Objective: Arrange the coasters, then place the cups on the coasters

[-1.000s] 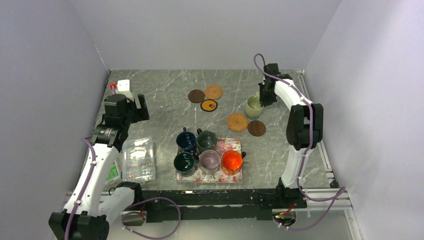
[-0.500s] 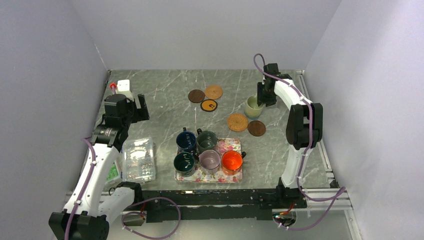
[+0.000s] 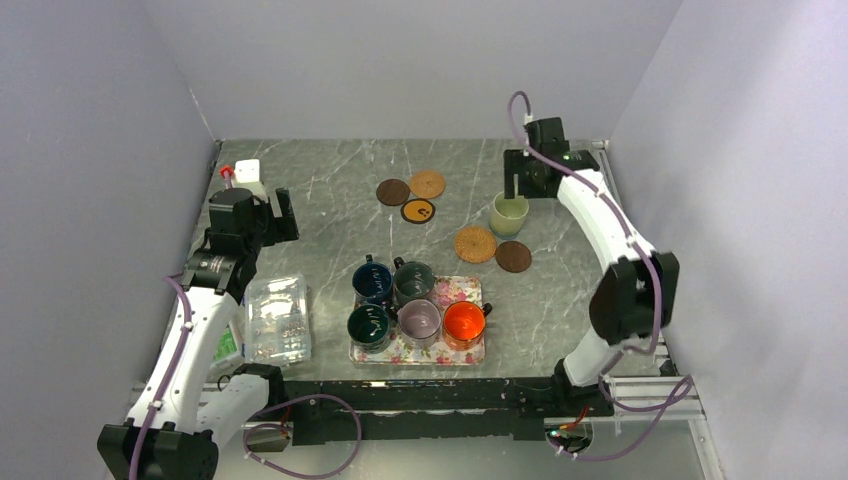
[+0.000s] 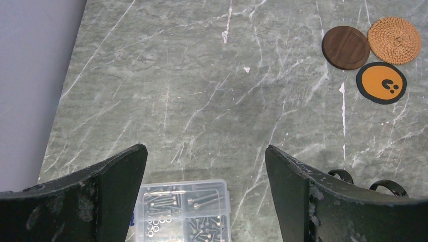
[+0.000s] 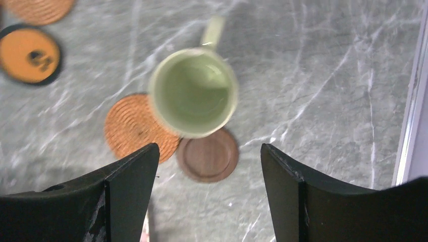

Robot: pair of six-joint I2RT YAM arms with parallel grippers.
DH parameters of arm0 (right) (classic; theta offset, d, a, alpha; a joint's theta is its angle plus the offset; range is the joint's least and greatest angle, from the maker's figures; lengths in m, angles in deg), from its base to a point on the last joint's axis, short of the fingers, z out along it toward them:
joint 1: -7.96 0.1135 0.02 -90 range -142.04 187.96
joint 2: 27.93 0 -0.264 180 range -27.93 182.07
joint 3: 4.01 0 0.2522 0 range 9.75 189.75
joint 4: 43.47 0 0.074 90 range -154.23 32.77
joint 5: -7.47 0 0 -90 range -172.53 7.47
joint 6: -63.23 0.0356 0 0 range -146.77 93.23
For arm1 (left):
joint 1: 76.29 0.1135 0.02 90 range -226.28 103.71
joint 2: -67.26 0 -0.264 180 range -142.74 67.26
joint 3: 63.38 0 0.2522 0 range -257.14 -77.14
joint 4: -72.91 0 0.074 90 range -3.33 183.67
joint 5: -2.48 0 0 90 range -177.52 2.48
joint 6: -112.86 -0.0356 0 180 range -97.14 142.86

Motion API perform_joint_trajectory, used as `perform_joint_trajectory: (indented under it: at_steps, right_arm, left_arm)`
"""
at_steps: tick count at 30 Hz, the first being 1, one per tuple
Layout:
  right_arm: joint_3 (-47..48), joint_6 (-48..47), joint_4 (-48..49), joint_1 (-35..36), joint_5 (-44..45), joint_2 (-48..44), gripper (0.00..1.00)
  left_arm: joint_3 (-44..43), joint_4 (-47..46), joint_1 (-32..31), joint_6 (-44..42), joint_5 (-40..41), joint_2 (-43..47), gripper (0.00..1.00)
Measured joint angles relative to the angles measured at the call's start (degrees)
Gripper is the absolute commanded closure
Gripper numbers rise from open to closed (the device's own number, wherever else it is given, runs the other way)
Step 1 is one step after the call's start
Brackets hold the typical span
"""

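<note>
above the pale cream-green cup (image 5: 194,93), right arm (image 3: 600,215) at long reach, right fingers (image 5: 126,194) spread and empty; left fingers (image 4: 96,199) spread

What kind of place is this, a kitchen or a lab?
Most likely a robotics lab test cell: bare walls box in the table, a left arm and right arm are bolted on, and a screw box sits nearby.

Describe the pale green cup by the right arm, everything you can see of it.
The pale green cup is a small glossy mug, ceramic by its look, cream-green inside and out, with one handle on its side. It stands upright and empty on the grey marble table, at the far right, just beyond a tan woven coaster and a dark brown coaster, seemingly on neither. The right gripper hangs open above it, not touching.
</note>
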Motion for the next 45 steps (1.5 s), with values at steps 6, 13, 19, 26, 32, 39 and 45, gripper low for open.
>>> perform_joint_trajectory:
  at_steps: [6, 13, 19, 26, 32, 39, 45]
  right_arm:
    - [-7.96, -3.28, 0.87, 14.08, 0.9, -12.44, 0.22]
    - [-19.67, -4.87, -0.09, 26.6, -5.18, -16.06, 0.26]
    - [-25.35, -3.02, -2.75, 32.37, -9.49, -19.56, 0.33]
    - [-27.21, -1.57, -4.28, 34.99, -11.89, -24.52, 0.35]
    - [-28.74, -1.55, -5.2, 36.37, -12.35, -23.67, 0.36]
    - [-28.81, -1.88, -5.44, 37.09, -11.98, -20.83, 0.34]
    - [-28.79, -3.19, -5.42, 37.11, -10.6, -18.34, 0.4]
  left_arm:
    - [0.0, 0.0, 0.0, 0.0, -0.04, 0.0, 0.06]
    - [0.0, 0.02, -0.39, 0.0, -0.09, -0.33, 0.06]
    - [0.0, 0.02, -0.44, 0.02, -0.24, -0.33, 0.06]
    - [0.0, 0.02, -0.61, 0.02, -0.7, -0.31, 0.06]
    - [0.0, 0.02, -0.66, 0.02, -1.03, -0.31, 0.06]
    - [0.0, 0.02, -0.66, 0.02, -1.05, -0.31, 0.06]
    - [0.0, 0.02, -0.79, 0.02, -1.05, -0.31, 0.06]
